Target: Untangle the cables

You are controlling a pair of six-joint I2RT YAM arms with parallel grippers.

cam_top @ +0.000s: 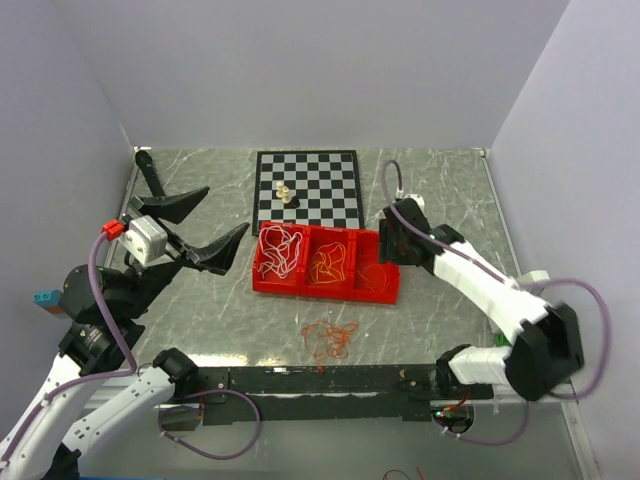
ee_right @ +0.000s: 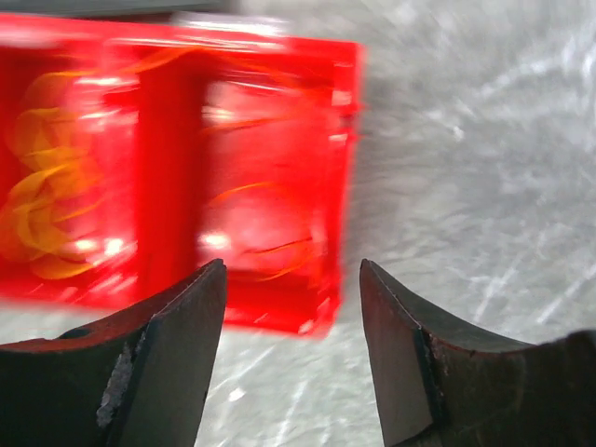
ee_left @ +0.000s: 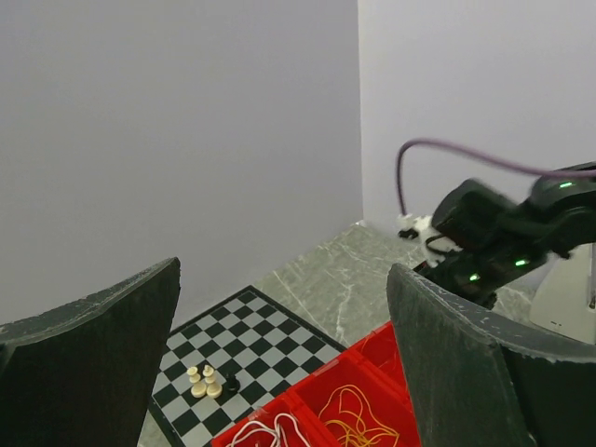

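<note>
The cables are sorted by colour except for one. A loose red-orange tangle (cam_top: pixel 328 340) lies on the marble table (cam_top: pixel 450 190), just on the near side of the red tray (cam_top: pixel 320 291) and apart from it, close to the table's near edge. I see bare marble to its left and right. In the tray, the left compartment holds white cables (cam_top: pixel 280 250) and the middle one holds yellow-orange cables (cam_top: pixel 330 265). The right compartment shows thin red-orange loops (cam_top: pixel 375 275) that are hard to make out against the red, and my right wrist view of them is blurred. A chessboard (cam_top: pixel 307 188) with a few pieces (cam_top: pixel 285 192) sits right at the tray's far side. My right gripper (ee_right: pixel 291 265) is at the tray's right end, jaws parted with nothing between them. My left gripper (cam_top: pixel 226 209) is left of the tray, jaws spread wide and holding nothing.
</note>
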